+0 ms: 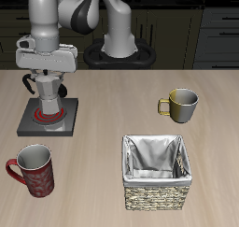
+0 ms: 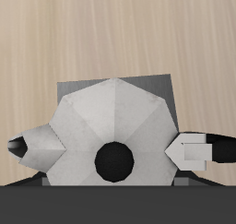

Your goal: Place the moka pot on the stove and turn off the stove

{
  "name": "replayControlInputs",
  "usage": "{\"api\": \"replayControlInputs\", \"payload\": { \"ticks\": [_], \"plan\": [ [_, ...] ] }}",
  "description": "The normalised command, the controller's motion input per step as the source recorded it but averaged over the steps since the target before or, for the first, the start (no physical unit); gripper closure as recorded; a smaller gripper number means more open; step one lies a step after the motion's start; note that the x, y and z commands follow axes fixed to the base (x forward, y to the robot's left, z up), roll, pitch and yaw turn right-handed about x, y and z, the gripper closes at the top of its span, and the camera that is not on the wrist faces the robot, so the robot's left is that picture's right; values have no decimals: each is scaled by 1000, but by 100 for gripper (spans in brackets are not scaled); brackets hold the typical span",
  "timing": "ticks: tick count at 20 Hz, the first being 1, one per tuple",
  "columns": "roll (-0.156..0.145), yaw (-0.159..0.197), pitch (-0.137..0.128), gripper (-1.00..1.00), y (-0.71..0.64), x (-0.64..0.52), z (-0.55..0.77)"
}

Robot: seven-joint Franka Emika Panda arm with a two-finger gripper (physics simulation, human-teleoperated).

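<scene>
A robot gripper reaches down over a silver moka pot, which hangs just above the stove, over its red glowing rings. The fingers appear closed on the pot's top, though the contact is partly hidden. An olive mug, a red mug and a wicker basket sit elsewhere on the tabletop.

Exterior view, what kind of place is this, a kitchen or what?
Most likely a simulated kitchen counter: a stove with glowing red rings, a moka pot over it, mugs on the wooden table, and dark cabinets behind.
</scene>
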Motion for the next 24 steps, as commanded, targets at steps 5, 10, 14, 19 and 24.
{"api": "replayControlInputs", "payload": {
  "ticks": [5, 10, 14, 19, 24],
  "plan": [
    [-1, 14, 31, 100, 44, -26, -221],
    [-12, -5, 17, 100, -24, -19, -113],
    [-6, 20, 21, 100, 23, -60, -156],
    [-18, 14, 23, 100, 6, -44, -126],
    [-56, -3, 28, -100, -33, -47, -55]
  ]
}}
